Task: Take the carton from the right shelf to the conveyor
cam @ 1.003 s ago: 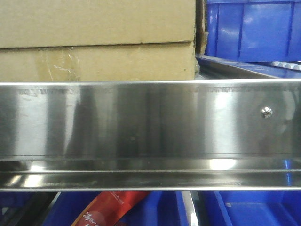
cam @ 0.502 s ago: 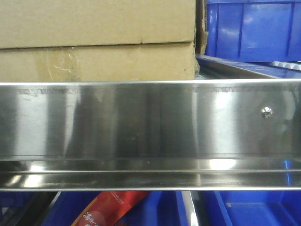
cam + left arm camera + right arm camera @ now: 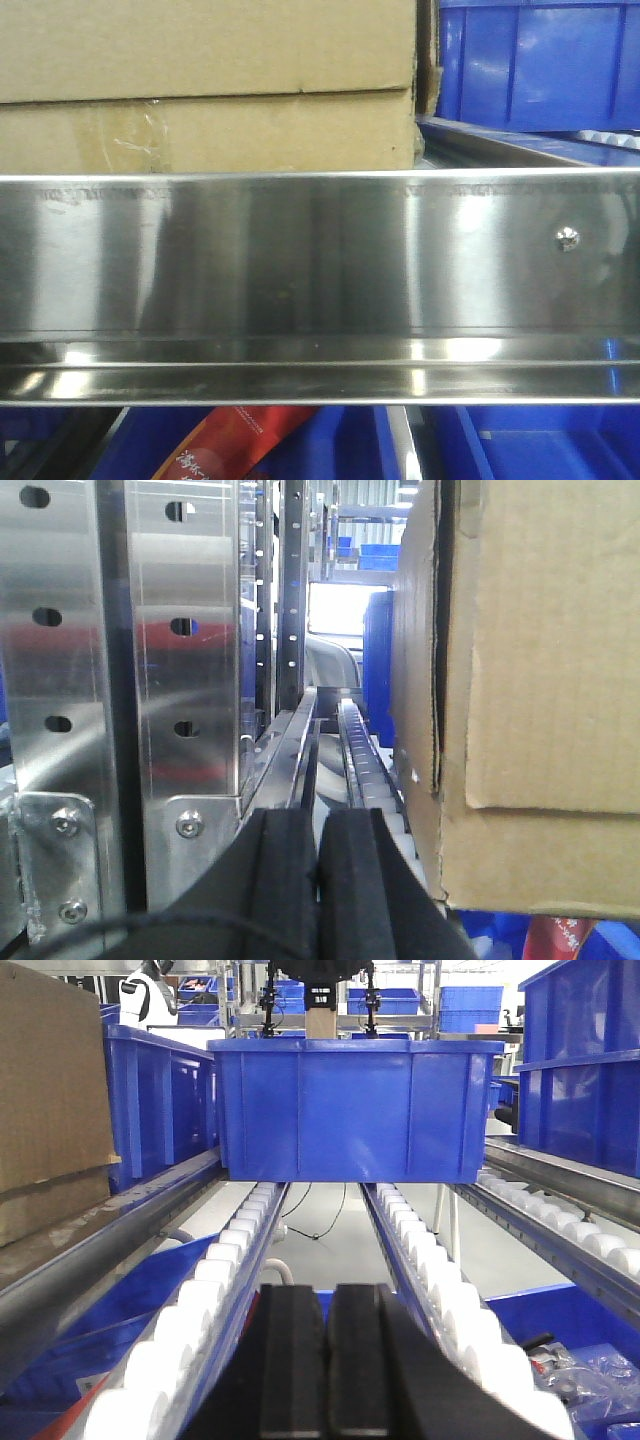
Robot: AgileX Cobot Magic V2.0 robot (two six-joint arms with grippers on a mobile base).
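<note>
- The only change is in the reflections on the front rail (image 3: pixel 300 260) of the right shelf (image 3: pixel 500 148). The dark and pale upright bands across its middle stand a little differently than half a second ago.
- The pale band near the rail's centre sits slightly further left now, and the dark band to its right looks broader.
- On the lower lip (image 3: pixel 250 380) under the rail, a short bright glint right of centre is sharper than one second ago. It also reaches a touch further left.
- These shifts are slight and blurred, and what casts them cannot be told.
</note>
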